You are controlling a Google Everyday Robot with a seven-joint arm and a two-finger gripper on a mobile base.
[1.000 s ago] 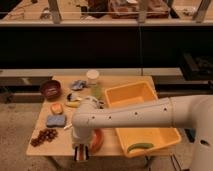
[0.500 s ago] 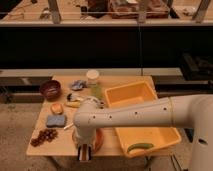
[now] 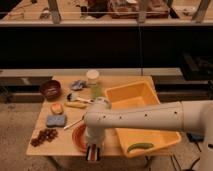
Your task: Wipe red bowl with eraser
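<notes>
The gripper point(image 3: 93, 152) hangs at the near right edge of the red bowl point(image 3: 77, 136), wrist pointing straight down, its jaws closed on a dark striped block that looks to be the eraser point(image 3: 93, 156). Over the last second it has slid a little to the right across the bowl, so the bowl's left rim now shows as an orange-red crescent beside the arm, while the rest of the bowl is hidden under the wrist. That sideways drift reads as an approach rather than a wiping stroke under way. The bowl sits on the table point(image 3: 60, 147) near its front edge. A yellow tub point(image 3: 131, 97) is just right of the bowl and a blue sponge point(image 3: 56, 120) lies to its left.
</notes>
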